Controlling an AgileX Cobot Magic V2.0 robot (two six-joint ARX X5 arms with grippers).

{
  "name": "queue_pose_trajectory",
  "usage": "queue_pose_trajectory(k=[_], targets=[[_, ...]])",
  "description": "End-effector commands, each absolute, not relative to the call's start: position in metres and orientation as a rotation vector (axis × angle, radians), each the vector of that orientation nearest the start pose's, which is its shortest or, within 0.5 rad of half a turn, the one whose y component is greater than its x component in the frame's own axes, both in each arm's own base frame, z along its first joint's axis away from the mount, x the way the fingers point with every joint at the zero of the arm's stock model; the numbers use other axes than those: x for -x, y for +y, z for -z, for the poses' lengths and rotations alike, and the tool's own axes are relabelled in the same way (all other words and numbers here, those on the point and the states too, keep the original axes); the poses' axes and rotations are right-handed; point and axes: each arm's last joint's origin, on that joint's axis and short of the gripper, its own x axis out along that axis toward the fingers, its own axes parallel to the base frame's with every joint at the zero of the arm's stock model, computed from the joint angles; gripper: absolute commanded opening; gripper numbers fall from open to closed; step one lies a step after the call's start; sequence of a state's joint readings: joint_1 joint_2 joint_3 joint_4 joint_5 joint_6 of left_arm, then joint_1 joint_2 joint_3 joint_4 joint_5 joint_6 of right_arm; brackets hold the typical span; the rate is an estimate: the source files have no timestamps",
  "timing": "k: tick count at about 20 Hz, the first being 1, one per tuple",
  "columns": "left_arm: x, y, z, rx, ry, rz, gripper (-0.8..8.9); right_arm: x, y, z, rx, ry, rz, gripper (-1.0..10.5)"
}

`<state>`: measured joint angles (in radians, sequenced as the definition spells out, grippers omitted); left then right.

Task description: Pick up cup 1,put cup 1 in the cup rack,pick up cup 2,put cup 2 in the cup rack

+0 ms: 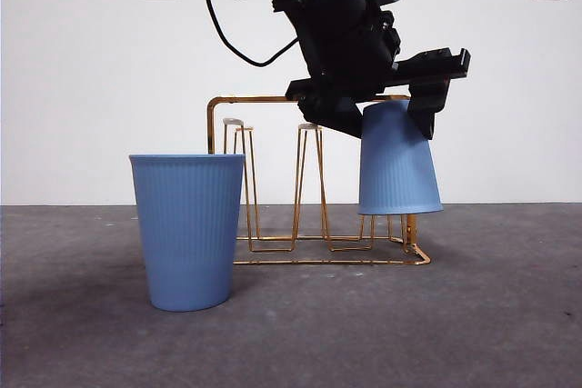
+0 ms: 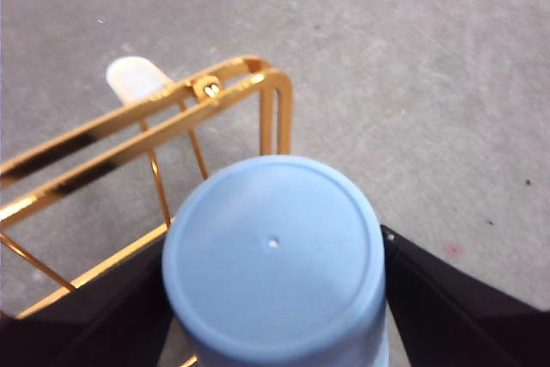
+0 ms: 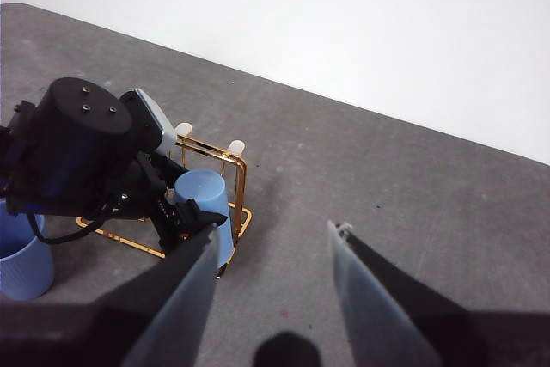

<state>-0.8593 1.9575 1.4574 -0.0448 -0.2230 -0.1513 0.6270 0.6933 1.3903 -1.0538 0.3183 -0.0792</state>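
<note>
Inverted cup (image 1: pixel 398 165): pale blue, ribbed, turned mouth down over the end of the cup rack nearest the right side of the front view; its flat base points up and shows a small central dot from the left wrist camera (image 2: pixel 273 255); it leans slightly; its rim hangs above the rack's base wire; whether it rests fully on a peg I cannot tell.

Left gripper (image 1: pixel 386 102): over the rack, clamped on the inverted cup near its base; one black jaw on either side of the cup, each against the wall in the wrist view; black cable loops up behind the arm.

Cup rack (image 1: pixel 273 99): gold wire, standing on the table; rounded rectangular frame along the top; narrow upright loop pegs with pale tips; seen close from the left wrist (image 2: pixel 172 113); one pale tip visible there just beyond the frame.

Upright cup (image 1: pixel 187 229): same pale blue ribbed sort, mouth up, standing on the table in front of the rack's other end; apart from the rack; no gripper touching it; also at the edge of the right wrist view (image 3: pixel 21 255).

Right gripper (image 3: pixel 273 285): held high and well off from the rack; jaws spread apart, nothing between them.

Table (image 1: pixel 473 315): dark grey, matt, speckled.

Wall (image 1: pixel 82 88): white; two sockets near the top.
</note>
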Motion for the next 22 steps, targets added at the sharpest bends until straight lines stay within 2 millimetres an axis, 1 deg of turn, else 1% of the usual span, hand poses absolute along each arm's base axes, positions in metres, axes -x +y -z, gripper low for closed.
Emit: queue_pose_trajectory(k=[1,4,6,13,17,20,22], targets=[[-0.294,-0.332,-0.214,-0.126,0.63,0.58,3.87,-0.05,0.025,-0.442,0.243,0.302,-0.315,2.2],[-0.293,-0.329,-0.213,-0.131,0.677,0.58,3.87,-0.05,0.025,-0.442,0.242,0.302,-0.315,2.2],[-0.293,-0.329,-0.216,-0.142,0.696,0.575,3.87,-0.05,0.025,-0.442,0.243,0.302,-0.316,2.2],[-0.295,-0.332,-0.243,-0.163,0.743,0.58,3.87,-0.05,0.025,-0.442,0.243,0.302,-0.316,2.2],[-0.296,-0.332,-0.255,-0.154,0.761,0.606,3.86,-0.05,0.025,-0.442,0.244,0.302,-0.316,2.2],[-0.293,-0.332,-0.254,-0.122,0.82,0.673,3.83,-0.05,0.025,-0.442,0.244,0.302,-0.316,2.2],[-0.293,-0.329,-0.251,-0.112,0.872,0.664,3.81,-0.05,0.025,-0.442,0.244,0.302,-0.316,2.2]])
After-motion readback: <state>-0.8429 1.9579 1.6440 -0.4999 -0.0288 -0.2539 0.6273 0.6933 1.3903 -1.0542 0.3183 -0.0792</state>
